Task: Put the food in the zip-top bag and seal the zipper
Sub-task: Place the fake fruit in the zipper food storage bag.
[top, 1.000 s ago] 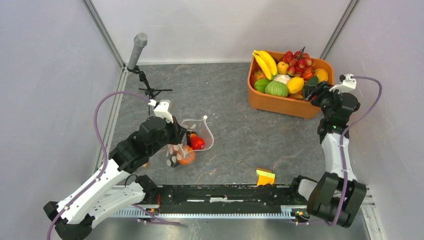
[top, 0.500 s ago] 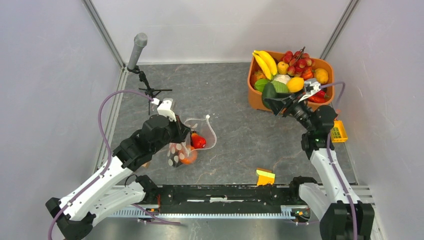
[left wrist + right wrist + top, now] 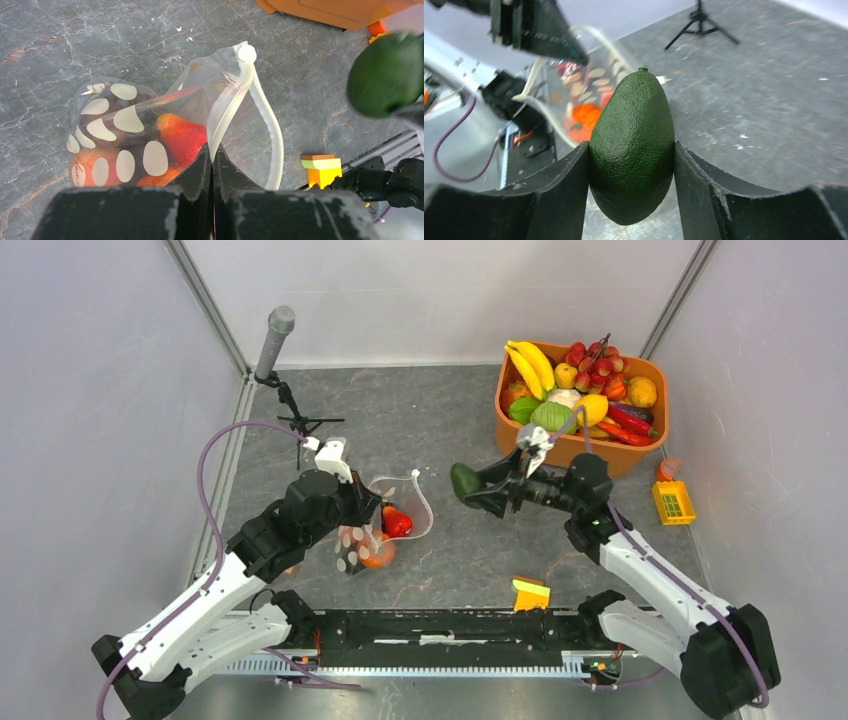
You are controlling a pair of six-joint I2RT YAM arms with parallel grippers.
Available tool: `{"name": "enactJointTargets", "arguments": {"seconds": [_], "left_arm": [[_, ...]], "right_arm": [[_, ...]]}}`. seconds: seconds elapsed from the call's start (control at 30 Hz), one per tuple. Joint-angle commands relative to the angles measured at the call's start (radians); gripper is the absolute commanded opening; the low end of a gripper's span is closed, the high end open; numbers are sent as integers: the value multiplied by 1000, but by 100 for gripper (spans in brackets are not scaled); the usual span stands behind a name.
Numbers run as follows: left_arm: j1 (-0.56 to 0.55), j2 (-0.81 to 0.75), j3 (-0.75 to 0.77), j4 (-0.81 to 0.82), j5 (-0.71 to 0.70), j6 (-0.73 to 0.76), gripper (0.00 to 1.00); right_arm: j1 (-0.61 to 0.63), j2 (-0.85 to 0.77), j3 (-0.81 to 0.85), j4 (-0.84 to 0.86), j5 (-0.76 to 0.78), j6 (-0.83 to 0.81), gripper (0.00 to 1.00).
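Observation:
The clear polka-dot zip-top bag (image 3: 385, 523) lies left of centre, its mouth held open toward the right. My left gripper (image 3: 211, 151) is shut on the bag's near lip, pinching the white zipper (image 3: 235, 95) strip. Inside the bag sit a red food piece (image 3: 182, 136) and an orange one (image 3: 82, 169). My right gripper (image 3: 492, 490) hovers over the middle of the table, shut on a dark green avocado (image 3: 631, 145) that points at the bag's mouth. In the left wrist view the avocado (image 3: 387, 75) appears at the upper right, still clear of the bag.
An orange tub (image 3: 628, 458) heaped with toy fruit stands at the back right. A yellow-orange block (image 3: 531, 593) lies near the front rail, and a small yellow crate (image 3: 672, 502) sits to the right. A microphone on a tripod (image 3: 276, 338) stands at the back left.
My right arm has swung left from the orange tub, carrying the avocado over the table toward the bag. The left arm and bag have stayed put.

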Motion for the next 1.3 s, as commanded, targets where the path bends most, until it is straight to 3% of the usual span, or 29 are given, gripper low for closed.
{"name": "enactJointTargets", "arguments": {"seconds": [0.0, 0.43, 0.63, 1.1, 1.27], "left_arm": [[6, -4, 2, 45, 9, -25, 2], [7, -1, 10, 19, 38, -4, 2], [7, -1, 13, 11, 48, 5, 2], [6, -11, 17, 8, 39, 13, 2], [6, -12, 25, 5, 32, 12, 2]], "right_arm": [[145, 46, 95, -158, -5, -193, 49], [430, 227, 262, -274, 256, -267, 50], [449, 282, 252, -153, 292, -150, 50], [466, 408, 403, -390, 370, -288, 55], [523, 490, 511, -525, 564, -302, 54]]}}
